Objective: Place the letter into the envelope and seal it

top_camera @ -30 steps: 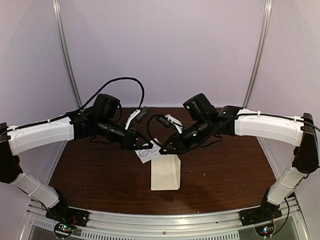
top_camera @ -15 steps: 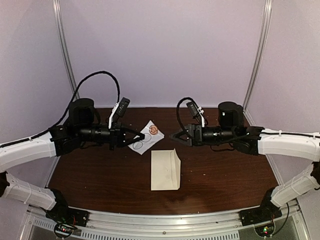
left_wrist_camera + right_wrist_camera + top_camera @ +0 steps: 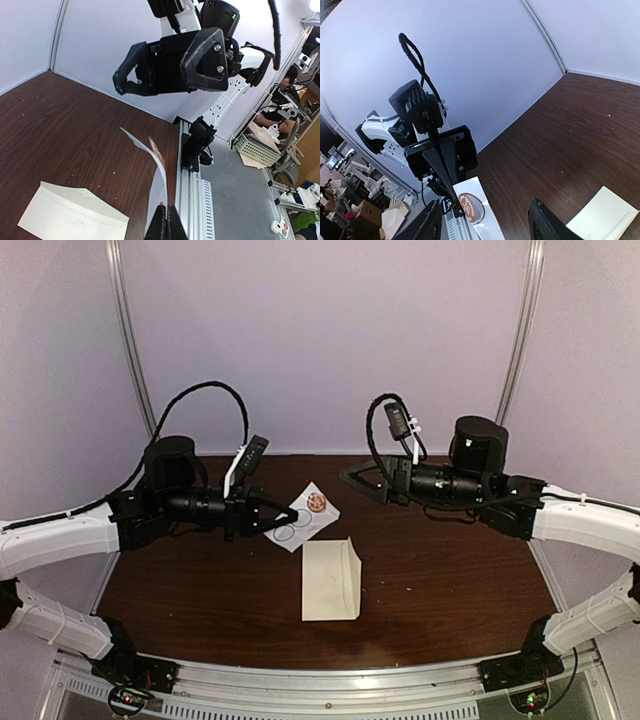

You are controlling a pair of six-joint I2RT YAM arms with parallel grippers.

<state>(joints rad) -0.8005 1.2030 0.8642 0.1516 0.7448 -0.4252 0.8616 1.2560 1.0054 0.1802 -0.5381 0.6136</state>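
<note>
The cream envelope (image 3: 330,580) lies flat at the table's middle front with its flap open to the right; it also shows in the left wrist view (image 3: 70,216) and the right wrist view (image 3: 604,214). My left gripper (image 3: 290,515) is shut on the edge of the small white letter and holds it above the table, behind the envelope; the letter (image 3: 161,172) bends upward from the fingertips (image 3: 161,226). My right gripper (image 3: 348,478) is open and empty, raised to the right of the letter. A brown round sticker (image 3: 470,207) shows on the letter.
The dark wood table (image 3: 450,580) has an aluminium rail along its front edge (image 3: 330,680). Pale walls with metal posts (image 3: 128,350) close in the back and sides. The right gripper (image 3: 170,67) hangs in front of the left wrist camera.
The two grippers, close together over the letter a second ago, have drawn apart. The left keeps the letter and has lifted it back; the right has let go, opened and risen to the right.
</note>
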